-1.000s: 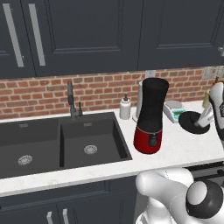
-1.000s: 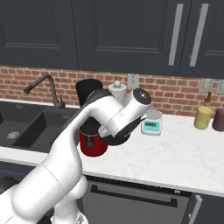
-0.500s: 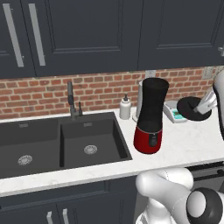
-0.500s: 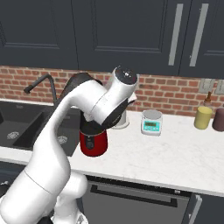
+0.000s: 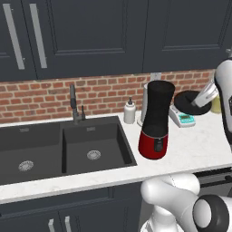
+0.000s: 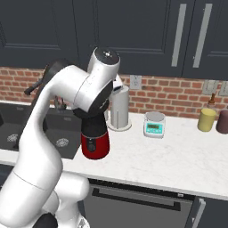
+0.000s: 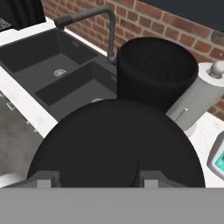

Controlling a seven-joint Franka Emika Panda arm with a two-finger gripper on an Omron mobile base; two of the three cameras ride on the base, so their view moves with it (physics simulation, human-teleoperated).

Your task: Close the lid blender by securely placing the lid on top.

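The blender stands on the counter right of the sink, with a glossy red base and a tall black jar whose top is uncovered. The lid, a flat black disc, hangs in the air to the right of the jar, just below the height of its top and apart from it. My gripper is shut on the knob at the lid's middle. In the hand view the lid spreads across the foreground between my fingertips, and the jar lies beyond it. In the right base view my arm covers the jar.
A white paper towel roll stands just behind the blender. A white-and-teal scale sits below the lid. A soap bottle, a faucet and a double sink lie to the left. Two jars stand far right.
The lid has risen in my gripper from low near the scale to near the jar top's height, and has shifted a little left toward the blender.
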